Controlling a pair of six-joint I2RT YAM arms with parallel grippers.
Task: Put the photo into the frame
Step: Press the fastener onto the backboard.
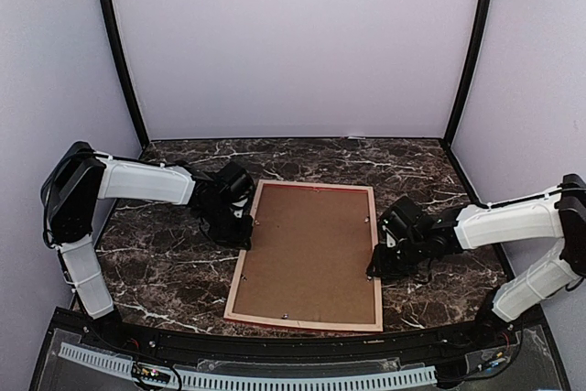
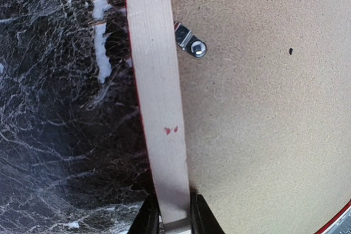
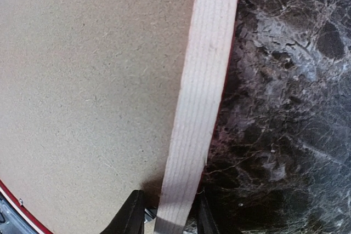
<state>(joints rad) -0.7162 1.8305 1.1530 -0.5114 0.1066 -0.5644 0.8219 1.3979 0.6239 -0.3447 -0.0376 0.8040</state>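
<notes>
While frame (image 1: 302, 322) lies back-up, long axis near-far, left hand (image 2: 174, 217) pinches it; right hand (image 3: 167, 215): grip unclear.

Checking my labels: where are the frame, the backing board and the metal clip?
the frame (image 2: 159, 108): left wrist view, pale wood rail.
backing board (image 1: 307, 254): top external view, brown middle.
metal clip (image 2: 189, 40): left wrist view, its middle.

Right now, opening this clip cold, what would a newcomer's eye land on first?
The frame lies face down in the middle of the dark marble table, its brown backing board filling it inside pale wood rails. The left pincer clasps the left rail and the right pincer straddles the right rail.
</notes>
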